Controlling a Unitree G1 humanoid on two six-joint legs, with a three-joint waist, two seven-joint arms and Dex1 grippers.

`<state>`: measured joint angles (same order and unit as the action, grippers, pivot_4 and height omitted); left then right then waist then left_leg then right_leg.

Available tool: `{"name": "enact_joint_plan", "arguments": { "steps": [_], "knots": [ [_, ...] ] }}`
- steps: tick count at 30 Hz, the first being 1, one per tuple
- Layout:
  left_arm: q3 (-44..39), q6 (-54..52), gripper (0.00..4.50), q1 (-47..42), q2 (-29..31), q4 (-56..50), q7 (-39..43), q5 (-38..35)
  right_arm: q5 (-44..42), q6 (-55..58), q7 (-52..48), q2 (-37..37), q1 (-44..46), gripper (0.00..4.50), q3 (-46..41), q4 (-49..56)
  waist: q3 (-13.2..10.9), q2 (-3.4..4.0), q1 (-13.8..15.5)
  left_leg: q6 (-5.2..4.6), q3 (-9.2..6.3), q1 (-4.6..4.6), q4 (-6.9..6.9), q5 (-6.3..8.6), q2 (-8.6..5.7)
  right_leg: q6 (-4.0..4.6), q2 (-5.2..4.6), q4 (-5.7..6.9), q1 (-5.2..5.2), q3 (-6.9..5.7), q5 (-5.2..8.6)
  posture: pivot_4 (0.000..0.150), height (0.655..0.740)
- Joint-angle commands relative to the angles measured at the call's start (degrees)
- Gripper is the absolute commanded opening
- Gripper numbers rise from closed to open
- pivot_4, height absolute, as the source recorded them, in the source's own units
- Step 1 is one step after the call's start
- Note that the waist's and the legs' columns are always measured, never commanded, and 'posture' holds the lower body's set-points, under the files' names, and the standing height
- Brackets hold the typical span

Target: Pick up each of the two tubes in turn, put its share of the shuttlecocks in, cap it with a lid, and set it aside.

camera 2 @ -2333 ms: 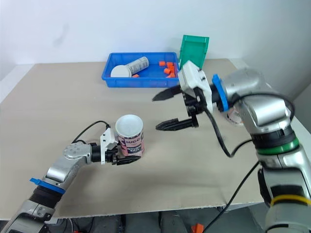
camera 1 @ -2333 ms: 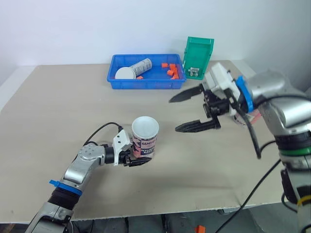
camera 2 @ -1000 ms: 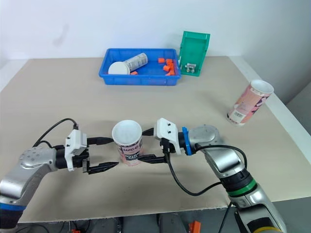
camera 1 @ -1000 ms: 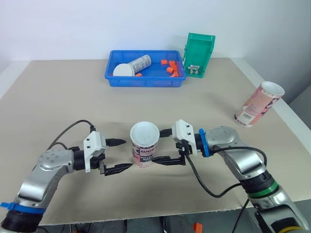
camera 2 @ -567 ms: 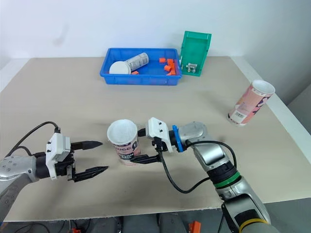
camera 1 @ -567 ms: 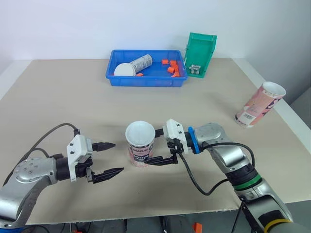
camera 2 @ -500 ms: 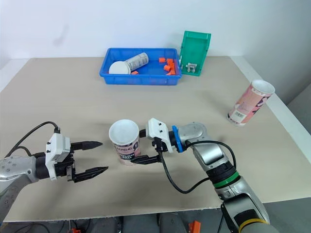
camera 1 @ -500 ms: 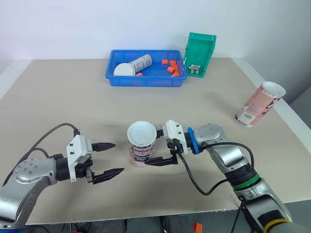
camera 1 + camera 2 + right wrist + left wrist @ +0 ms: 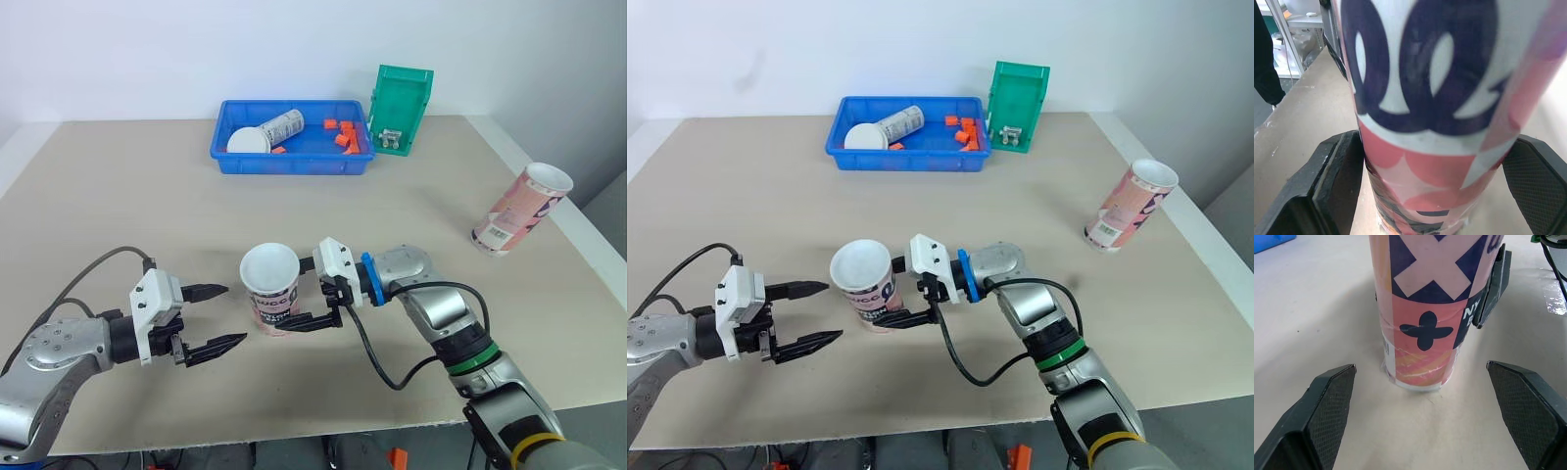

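A pink patterned tube (image 9: 271,302) with an open white mouth stands at the table's middle front. My right gripper (image 9: 287,299) is open around the tube's lower half; in the right wrist view the black fingers (image 9: 1334,181) flank both of its sides. My left gripper (image 9: 235,313) hovers open just left of the tube, apart from it. In the left wrist view the tube (image 9: 1422,328) stands beyond its spread fingertips (image 9: 1327,401). A second pink tube (image 9: 521,209) stands upright near the table's right edge, mouth open.
A blue tray (image 9: 294,164) at the back holds a lying grey cylinder (image 9: 279,127), a white round lid (image 9: 245,143) and several orange pieces (image 9: 348,139). A green bin (image 9: 402,98) stands beside it on the right. Black cables trail from both wrists.
My left gripper let go of the tube, opened and backed off left. The right arm swung down, came around the tube and has slid it a little leftward.
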<state>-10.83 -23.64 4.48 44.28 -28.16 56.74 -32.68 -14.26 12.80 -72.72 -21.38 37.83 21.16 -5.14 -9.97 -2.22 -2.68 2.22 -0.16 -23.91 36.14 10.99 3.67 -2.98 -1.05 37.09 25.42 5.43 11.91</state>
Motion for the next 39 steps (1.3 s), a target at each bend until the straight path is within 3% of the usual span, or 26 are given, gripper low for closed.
{"name": "enact_joint_plan", "arguments": {
  "steps": [1,4,11,16,22,28,35,38,39],
  "knots": [
    [0.4,0.3,4.50,-1.4,0.3,-0.5,0.1,-0.3,-0.1,-0.7,-0.5,-0.1,1.5,3.56,-0.8,-0.1,0.0,0.00,0.0,0.00,0.00,0.00,0.00,0.00,0.00,0.00,0.00,0.01,0.00,0.00,0.00,0.150,0.7037],
    [1.2,0.6,4.50,-2.4,-0.1,0.2,0.3,-0.1,-1.2,1.2,0.0,-0.8,1.7,2.54,-2.3,0.7,0.0,0.00,0.0,0.00,0.00,0.00,0.02,0.00,0.00,0.00,0.00,0.01,0.00,0.00,0.00,0.150,0.7037],
    [2.3,-2.7,4.50,-12.4,-6.0,4.9,-4.1,-4.0,-6.4,7.0,2.8,-5.2,0.9,2.54,-11.0,4.2,-0.1,0.06,0.3,0.00,-0.12,-0.18,0.28,0.00,-0.02,-0.08,0.01,0.04,-0.04,-0.04,-0.05,0.150,0.7037],
    [6.0,-3.9,4.50,-21.2,-8.8,9.7,-4.2,-3.0,-6.7,8.5,14.5,-11.6,-1.0,2.54,-25.8,0.3,-0.1,0.07,0.5,0.00,-0.13,-0.25,0.38,0.00,-0.11,-0.16,0.01,0.04,-0.08,0.03,-0.10,0.150,0.7037],
    [9.7,-4.6,4.50,-27.6,-13.6,12.6,-4.9,-3.1,-3.5,9.2,27.6,-15.2,-5.9,2.54,-34.2,-5.4,-0.1,0.13,0.0,-0.18,-0.19,-0.28,0.33,0.11,-0.20,-0.43,0.08,0.06,-0.09,0.19,-0.11,0.150,0.7037],
    [11.0,-3.6,4.50,-29.4,-14.6,15.2,-3.6,-2.0,-2.4,6.9,35.3,-13.6,-2.8,2.54,-36.0,-14.9,-0.2,0.33,-0.3,-0.19,-0.17,-0.21,0.35,0.10,-0.20,-0.50,0.13,0.07,-0.09,0.31,-0.21,0.150,0.7037],
    [10.9,-3.4,4.50,-29.2,-14.8,15.2,-3.3,-1.7,-0.2,4.2,35.7,-14.1,-1.1,2.54,-34.1,-21.8,-0.2,0.36,-0.1,-0.23,-0.17,-0.27,0.43,0.07,-0.29,-0.56,0.12,0.07,-0.13,0.47,-0.22,0.150,0.7037],
    [10.8,-3.4,4.50,-28.7,-14.8,14.9,-3.6,-1.6,-0.1,4.5,32.2,-13.9,-2.3,3.42,-32.1,-21.7,-0.2,0.35,-0.1,-0.23,-0.17,-0.26,0.43,0.07,-0.32,-0.60,0.13,0.07,-0.16,0.51,-0.23,0.150,0.7037],
    [10.7,-3.5,4.50,-28.6,-14.8,14.8,-3.7,-1.6,-0.2,4.8,31.4,-13.9,-2.6,3.95,-31.8,-21.5,-0.2,0.36,-0.1,-0.23,-0.17,-0.26,0.43,0.07,-0.32,-0.60,0.13,0.07,-0.16,0.51,-0.23,0.150,0.7037]
  ]
}}
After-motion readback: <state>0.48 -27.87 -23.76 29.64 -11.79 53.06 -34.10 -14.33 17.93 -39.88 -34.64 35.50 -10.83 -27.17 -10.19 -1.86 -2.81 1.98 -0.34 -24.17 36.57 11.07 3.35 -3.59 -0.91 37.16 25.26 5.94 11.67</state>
